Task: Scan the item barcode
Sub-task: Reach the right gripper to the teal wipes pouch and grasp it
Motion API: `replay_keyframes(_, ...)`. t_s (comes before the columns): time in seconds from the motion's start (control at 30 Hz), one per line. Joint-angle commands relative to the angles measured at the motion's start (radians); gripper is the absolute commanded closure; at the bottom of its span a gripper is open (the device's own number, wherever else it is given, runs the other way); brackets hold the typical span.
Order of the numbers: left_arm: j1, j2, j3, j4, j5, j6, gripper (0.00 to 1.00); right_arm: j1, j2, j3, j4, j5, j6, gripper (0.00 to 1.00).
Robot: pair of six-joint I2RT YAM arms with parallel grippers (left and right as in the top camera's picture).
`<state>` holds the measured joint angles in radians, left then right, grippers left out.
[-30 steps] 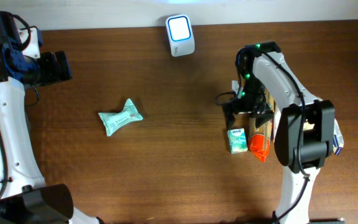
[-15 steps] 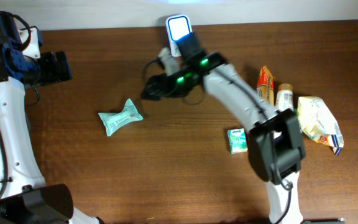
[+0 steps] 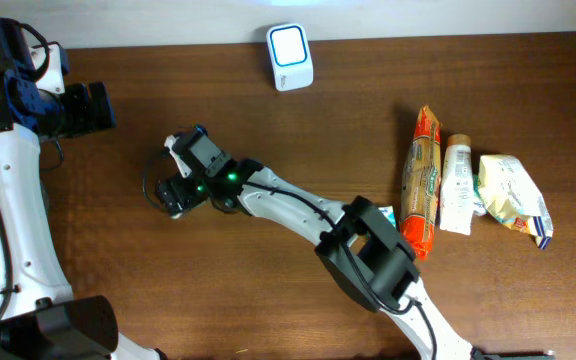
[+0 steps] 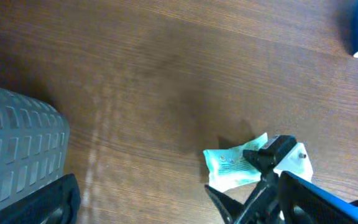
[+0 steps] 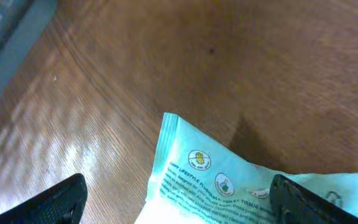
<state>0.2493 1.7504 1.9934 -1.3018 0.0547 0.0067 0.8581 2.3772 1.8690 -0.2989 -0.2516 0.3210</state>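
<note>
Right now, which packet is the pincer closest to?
The mint-green packet, alone beneath the right pincer; the orange packet and pale bag lie far off together.

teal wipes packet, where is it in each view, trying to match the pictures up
Overhead: left of centre, almost wholly covered by the right gripper.
Left wrist: the teal packet lies low, right of centre.
Right wrist: it fills the bottom middle, printed side up, between the open jaws.
Shared landmark: the right gripper, which is over the packet in all three views.
</note>
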Motion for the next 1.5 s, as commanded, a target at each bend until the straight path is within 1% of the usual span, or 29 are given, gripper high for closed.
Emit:
replay_keyframes(0.0, 0.005, -0.005, 0.005, -0.002, 0.001, 0.008, 0.01, 0.006, 0.014, 0.006, -0.039, -0.072, -0.014, 0.08)
replay_keyframes(0.07, 0.005, -0.005, 0.005, -0.002, 0.001, 0.008, 0.01, -0.001, 0.014, 0.006, -0.121, -0.082, -0.018, 0.08)
replay_keyframes(0.13, 0.005, -0.005, 0.005, -0.002, 0.001, 0.008, 0.01, -0.015, 0.011, 0.011, -0.241, -0.092, -0.061, 0.08)
replay_keyframes(0.2, 0.005, -0.004, 0.005, -0.002, 0.001, 0.008, 0.01, -0.043, -0.004, 0.036, -0.398, -0.15, -0.145, 0.12)
replay_keyframes(0.3, 0.005, -0.005, 0.005, -0.002, 0.001, 0.008, 0.01, -0.113, -0.021, 0.142, -0.718, -0.155, -0.294, 0.12)
replay_keyframes(0.37, 0.005, -0.004, 0.005, -0.002, 0.001, 0.008, 0.01, -0.153, -0.021, 0.182, -0.81, -0.145, -0.344, 0.12)
replay_keyframes(0.47, 0.005, -0.005, 0.005, -0.002, 0.001, 0.008, 0.01, -0.163, -0.021, 0.198, -0.798, -0.203, -0.344, 0.13)
replay_keyframes(0.53, 0.005, -0.004, 0.005, -0.002, 0.001, 0.008, 0.01, -0.129, -0.016, 0.198, -0.727, -0.223, -0.335, 0.16)
replay_keyframes(0.63, 0.005, -0.005, 0.005, -0.002, 0.001, 0.008, 0.01, -0.079, -0.013, 0.198, -0.657, -0.162, -0.258, 0.18)
replay_keyframes(0.73, 0.005, -0.005, 0.005, -0.002, 0.001, 0.008, 0.01, -0.046, -0.013, 0.198, -0.678, -0.082, -0.263, 0.19)
replay_keyframes(0.77, 0.004, -0.005, 0.005, -0.002, 0.001, 0.008, 0.01, -0.045, -0.013, 0.198, -0.691, -0.086, -0.299, 0.19)
replay_keyframes(0.83, 0.005, -0.005, 0.005, -0.001, 0.0, 0.008, 0.01, -0.045, -0.013, 0.198, -0.743, -0.186, -0.458, 0.2)
replay_keyframes(0.9, 0.005, -0.005, 0.005, -0.002, 0.001, 0.008, 0.01, -0.036, -0.013, 0.198, -0.768, -0.246, -0.57, 0.23)
replay_keyframes(1.03, 0.005, -0.005, 0.005, -0.002, 0.001, 0.008, 0.01, 0.008, -0.013, 0.198, -0.786, -0.246, -0.681, 0.22)
replay_keyframes(1.17, 0.005, -0.005, 0.005, -0.002, 0.001, 0.008, 0.01, 0.06, -0.013, 0.198, -0.789, -0.222, -0.71, 0.22)
replay_keyframes(1.3, 0.005, -0.005, 0.005, -0.002, 0.001, 0.008, 0.01, 0.091, -0.012, 0.193, -0.785, -0.067, -0.709, 0.22)
replay_keyframes(1.47, 0.005, -0.005, 0.005, -0.002, 0.001, 0.008, 0.01, 0.084, 0.018, 0.193, -0.787, -0.057, -0.706, 0.22)
